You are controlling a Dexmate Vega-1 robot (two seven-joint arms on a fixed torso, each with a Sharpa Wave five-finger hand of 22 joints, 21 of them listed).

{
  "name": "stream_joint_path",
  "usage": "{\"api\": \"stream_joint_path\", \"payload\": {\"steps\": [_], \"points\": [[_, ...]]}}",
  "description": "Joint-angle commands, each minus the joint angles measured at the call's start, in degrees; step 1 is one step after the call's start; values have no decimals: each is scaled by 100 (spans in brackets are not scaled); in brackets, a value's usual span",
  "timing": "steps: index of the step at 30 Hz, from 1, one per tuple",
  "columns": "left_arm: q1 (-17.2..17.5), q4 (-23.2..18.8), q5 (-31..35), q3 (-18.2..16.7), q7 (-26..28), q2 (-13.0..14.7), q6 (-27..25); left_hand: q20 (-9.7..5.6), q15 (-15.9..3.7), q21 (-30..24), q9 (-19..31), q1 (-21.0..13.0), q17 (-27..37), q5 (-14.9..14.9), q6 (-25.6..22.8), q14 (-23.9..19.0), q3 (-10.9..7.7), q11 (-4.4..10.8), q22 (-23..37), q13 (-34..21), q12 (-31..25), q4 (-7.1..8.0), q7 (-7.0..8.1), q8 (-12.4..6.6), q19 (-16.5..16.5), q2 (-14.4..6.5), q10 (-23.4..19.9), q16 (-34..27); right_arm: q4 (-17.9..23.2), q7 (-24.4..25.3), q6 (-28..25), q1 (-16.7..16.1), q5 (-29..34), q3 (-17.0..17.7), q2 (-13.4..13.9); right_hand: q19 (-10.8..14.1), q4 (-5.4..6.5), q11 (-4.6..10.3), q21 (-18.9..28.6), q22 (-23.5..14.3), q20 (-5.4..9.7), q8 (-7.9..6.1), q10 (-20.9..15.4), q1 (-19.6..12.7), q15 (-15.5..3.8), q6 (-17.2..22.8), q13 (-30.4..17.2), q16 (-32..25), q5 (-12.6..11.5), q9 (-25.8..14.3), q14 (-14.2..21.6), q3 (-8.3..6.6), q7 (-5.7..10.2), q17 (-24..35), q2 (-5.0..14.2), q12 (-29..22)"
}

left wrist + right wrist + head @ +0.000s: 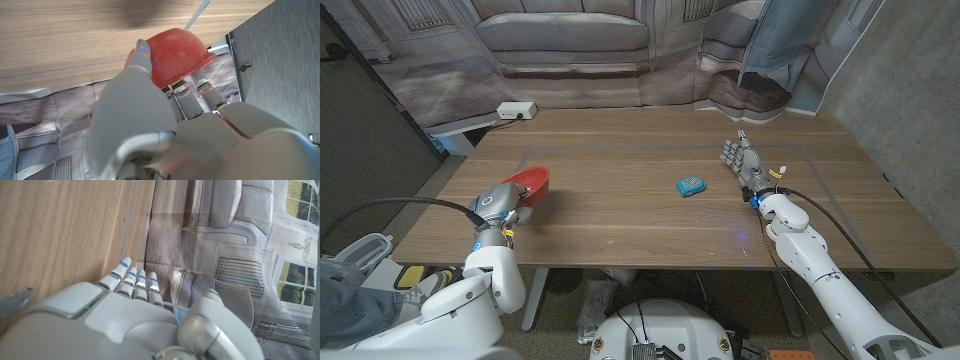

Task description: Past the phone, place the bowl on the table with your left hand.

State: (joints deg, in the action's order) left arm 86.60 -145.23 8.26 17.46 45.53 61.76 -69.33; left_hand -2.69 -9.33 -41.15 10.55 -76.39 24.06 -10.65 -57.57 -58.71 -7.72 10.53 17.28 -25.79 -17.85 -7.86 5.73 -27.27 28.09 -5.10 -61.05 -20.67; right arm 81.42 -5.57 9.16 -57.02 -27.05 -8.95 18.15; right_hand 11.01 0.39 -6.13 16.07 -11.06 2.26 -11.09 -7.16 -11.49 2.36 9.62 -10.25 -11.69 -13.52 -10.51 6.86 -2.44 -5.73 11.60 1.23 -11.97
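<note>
Left robot hand (503, 205) is what we are seeing clamped on the round red plastic bowl (530, 183), holding it at the near left of the wooden tabletop (640, 215). We are seeing the right robot hand (742, 160) resting with fingers straight, gripping nothing, just right of the small blue rectangular phone (691, 186).

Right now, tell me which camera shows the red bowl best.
The left wrist view: the red bowl shows large, gripped by the left robot hand. The head view shows it small near the table's left edge. The right wrist view faces elsewhere.
</note>
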Motion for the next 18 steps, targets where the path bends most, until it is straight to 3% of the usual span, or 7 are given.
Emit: {"api": "stream_joint_path", "payload": {"steps": [1,11,18], "points": [[172,312,-75,-454,-100,8,630,-658,-446,-31,47,-178,30,-44,-402,-50,-53,15,-2,-42,-9,74,-245,-32,-51,-187,-44,-16,28,37,-6,-1,9,6,-10,63,-7,3,-8,-12,171,-9,-40,-7,18,-17,-23,-3,12,-15,41,28,-9,8,70,20],[158,563,-200,-743,-366,-45,1075,-669,-446,-77,44,-185,65,-44,-429,-52,-55,18,-21,-89,6,76,-243,-33,-78,-184,-50,-3,37,79,-33,12,15,6,-14,61,-10,-1,-17,-12,171,-10,-43,-6,11,-16,-23,0,13,-15,39,32,-7,9,73,19],[16,634,-240,-801,-579,-10,1113,-674,-446,-111,42,-188,90,-44,-443,-63,-56,21,-34,-120,14,78,-261,-33,-89,-182,-63,1,-19,67,-28,59,20,-6,-33,66,-11,0,-20,-12,170,-10,-44,-5,7,-17,-23,2,13,-15,38,34,-8,9,75,18]]}}
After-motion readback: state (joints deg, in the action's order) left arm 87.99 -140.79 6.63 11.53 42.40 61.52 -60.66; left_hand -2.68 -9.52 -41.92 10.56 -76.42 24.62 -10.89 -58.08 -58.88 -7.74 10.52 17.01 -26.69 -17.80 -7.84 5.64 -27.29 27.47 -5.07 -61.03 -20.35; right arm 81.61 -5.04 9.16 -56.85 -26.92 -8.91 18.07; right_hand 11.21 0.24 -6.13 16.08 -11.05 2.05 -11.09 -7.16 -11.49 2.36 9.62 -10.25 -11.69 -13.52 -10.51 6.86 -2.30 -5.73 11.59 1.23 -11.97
